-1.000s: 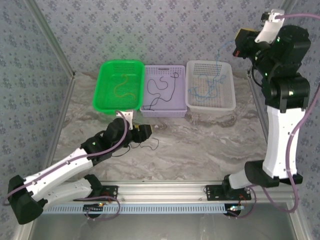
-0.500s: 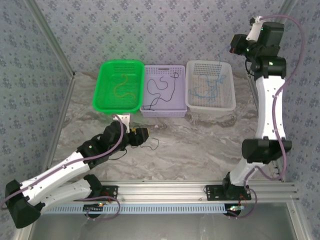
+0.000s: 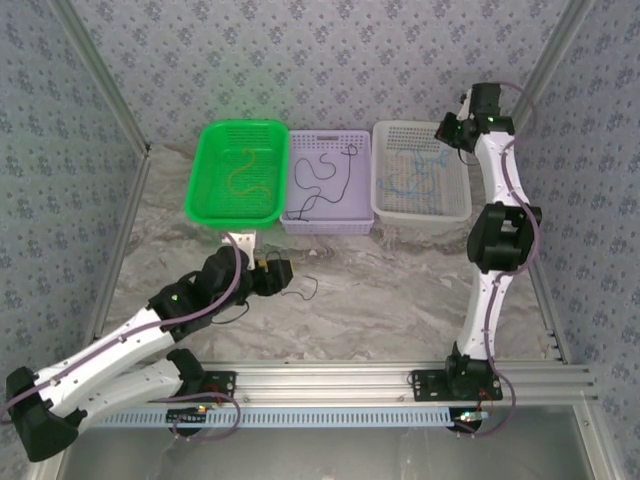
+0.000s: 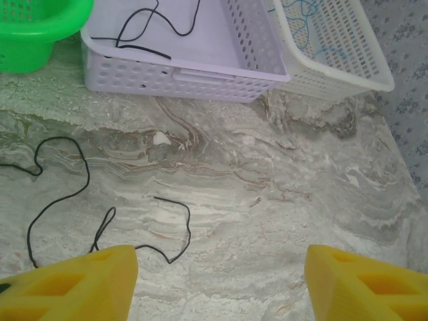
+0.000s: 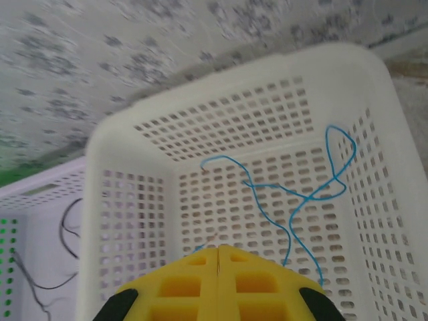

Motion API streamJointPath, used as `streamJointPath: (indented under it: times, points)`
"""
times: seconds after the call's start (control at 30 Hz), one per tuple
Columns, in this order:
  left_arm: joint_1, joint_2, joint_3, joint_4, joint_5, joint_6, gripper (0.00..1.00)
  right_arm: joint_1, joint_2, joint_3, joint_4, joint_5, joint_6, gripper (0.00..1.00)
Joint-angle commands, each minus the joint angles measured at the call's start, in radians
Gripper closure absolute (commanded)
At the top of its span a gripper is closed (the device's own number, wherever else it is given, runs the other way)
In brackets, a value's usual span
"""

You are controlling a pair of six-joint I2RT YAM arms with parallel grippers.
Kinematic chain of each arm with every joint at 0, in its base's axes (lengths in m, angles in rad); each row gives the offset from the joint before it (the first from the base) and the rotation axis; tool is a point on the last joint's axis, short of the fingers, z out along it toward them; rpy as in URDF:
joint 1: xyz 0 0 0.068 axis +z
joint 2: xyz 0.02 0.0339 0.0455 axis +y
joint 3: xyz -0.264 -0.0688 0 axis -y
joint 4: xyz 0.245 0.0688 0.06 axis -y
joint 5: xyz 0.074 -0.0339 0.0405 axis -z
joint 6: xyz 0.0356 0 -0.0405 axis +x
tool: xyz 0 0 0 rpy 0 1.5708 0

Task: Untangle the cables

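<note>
A loose black cable (image 4: pixel 85 179) lies in loops on the marble table, just ahead and left of my left gripper (image 4: pixel 221 281). That gripper is open and its yellow fingers (image 4: pixel 73 281) hold nothing. In the top view this black cable (image 3: pixel 305 290) lies by the left gripper (image 3: pixel 282 273). My right gripper (image 5: pixel 219 249) is shut over the white basket (image 5: pixel 127 221). A thin blue cable (image 5: pixel 304 197) lies in the basket, and one strand runs up to the closed tips. The green basket (image 3: pixel 205 195) holds a yellow-olive cable (image 3: pixel 243 170). Another black cable (image 3: pixel 320 175) lies in the lavender basket (image 3: pixel 325 225).
The three baskets stand side by side at the back of the table. The lavender basket's front wall (image 4: pixel 180 73) stands just beyond the loose cable. Patterned walls close in the back and sides. An aluminium rail (image 3: pixel 330 385) runs along the near edge.
The right arm has swung down from high above to just over the white basket, bringing the blue cable down with it. The left gripper has edged slightly back and left.
</note>
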Motion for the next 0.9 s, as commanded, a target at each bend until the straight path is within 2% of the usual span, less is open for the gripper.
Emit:
streamJointPath:
  times: [0.0, 0.1, 0.2, 0.3, 0.4, 0.53, 0.67, 0.77, 0.87]
  points:
    - [-0.002, -0.036, 0.000, -0.054, -0.039, -0.009, 0.33, 0.004, 0.038, 0.071, -0.042, 0.018, 0.035, 0.95]
    - [0.016, -0.062, 0.005, -0.106, -0.060, -0.038, 0.33, 0.017, 0.039, 0.096, -0.077, 0.021, 0.009, 0.76]
    - [0.088, -0.071, 0.021, -0.199, -0.056, -0.071, 0.33, 0.046, -0.076, 0.015, -0.043, 0.067, -0.018, 0.66]
    - [0.236, -0.064, 0.032, -0.295, -0.010, -0.090, 0.32, 0.094, -0.258, -0.147, 0.032, 0.108, -0.025, 0.61]
    - [0.425, -0.056, 0.015, -0.344, 0.078, -0.113, 0.35, 0.175, -0.457, -0.314, 0.063, 0.140, -0.039, 0.56]
    - [0.661, -0.020, -0.050, -0.326, 0.162, -0.183, 0.37, 0.386, -0.679, -0.597, 0.096, 0.218, -0.049, 0.52]
    - [0.830, 0.076, -0.144, -0.138, 0.277, -0.299, 0.37, 0.678, -0.780, -0.850, 0.150, 0.296, -0.017, 0.51]
    - [0.889, 0.166, -0.169, -0.032, 0.268, -0.378, 0.39, 0.852, -0.780, -0.958, 0.177, 0.372, 0.017, 0.51]
    - [0.925, 0.256, -0.191, 0.085, 0.278, -0.452, 0.40, 0.949, -0.735, -1.013, 0.212, 0.387, 0.056, 0.51]
